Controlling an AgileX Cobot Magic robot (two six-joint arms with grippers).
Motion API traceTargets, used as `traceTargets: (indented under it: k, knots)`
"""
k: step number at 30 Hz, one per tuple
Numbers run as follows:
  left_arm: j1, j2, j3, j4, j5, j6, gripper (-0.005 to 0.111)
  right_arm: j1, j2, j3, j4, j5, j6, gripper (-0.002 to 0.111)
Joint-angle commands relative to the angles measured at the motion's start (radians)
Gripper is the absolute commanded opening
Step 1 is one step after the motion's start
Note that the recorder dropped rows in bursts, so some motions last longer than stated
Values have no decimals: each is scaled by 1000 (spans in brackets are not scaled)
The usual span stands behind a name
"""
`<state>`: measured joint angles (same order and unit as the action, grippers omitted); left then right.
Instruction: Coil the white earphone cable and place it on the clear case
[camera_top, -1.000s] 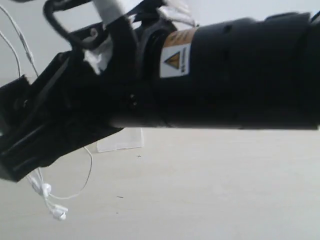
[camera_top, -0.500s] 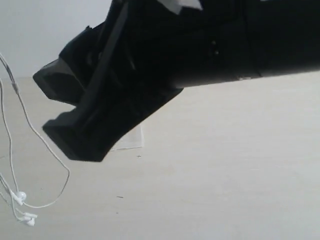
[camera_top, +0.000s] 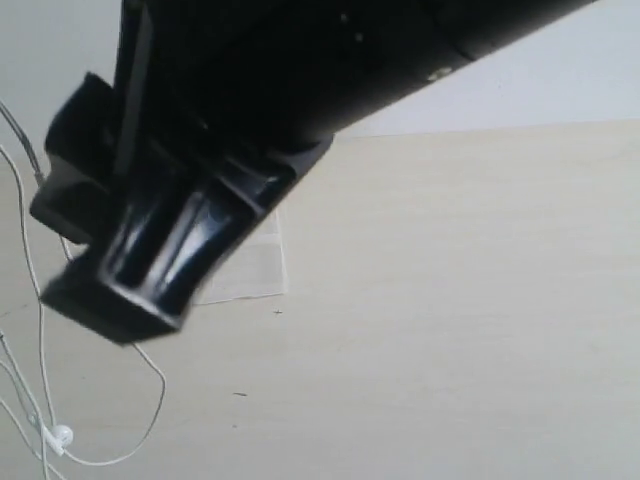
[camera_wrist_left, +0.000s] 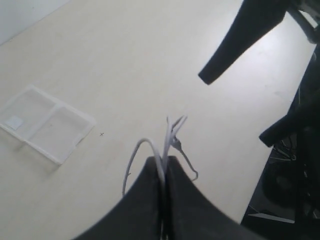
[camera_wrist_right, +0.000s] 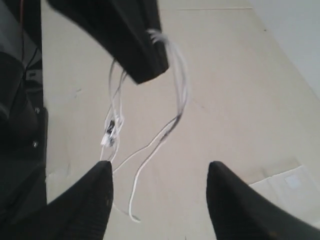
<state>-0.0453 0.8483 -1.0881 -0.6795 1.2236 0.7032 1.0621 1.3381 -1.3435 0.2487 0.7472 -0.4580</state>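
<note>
Coiling step: left end effector (camera_wrist_left: 163, 161) pinches loops of white earphone cable (camera_wrist_right: 184, 87) aloft; right end effector (camera_wrist_right: 159, 170) stands wide, empty. Next it likely gathers the dangling strands, then lowers onto clear case (camera_wrist_left: 46, 131).

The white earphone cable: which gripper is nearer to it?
Left. The left gripper is shut on the white earphone cable. The right gripper is open, facing the hanging strands without gripping them.

The clear case (camera_top: 255, 270) lies flat on the tabletop (camera_top: 450, 330) left of centre in the exterior view, partly behind a robot arm (camera_top: 220, 100). The white earphone cable (camera_top: 60, 436) hangs along the frame's left edge, apart from the case, dangling from the left end effector (camera_wrist_left: 162, 162).
</note>
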Motion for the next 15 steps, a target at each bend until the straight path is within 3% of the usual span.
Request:
traceTargets:
  k: [1,5,11,15]
  knots:
    - [-4,-3,-8,6,-3,12,0,-6,-9,-10,-73,-102,184,54]
    - [-4,-3,-8,9,-3,79,0,-6,-19,-10,-142,-59,234,53]
    - [-4,20,-8,-14,-3,185,0,-26,-24,-31,-225,94,313,38]
    - [-4,50,-8,-66,-3,265,0,-71,-26,-34,-167,117,214,43]
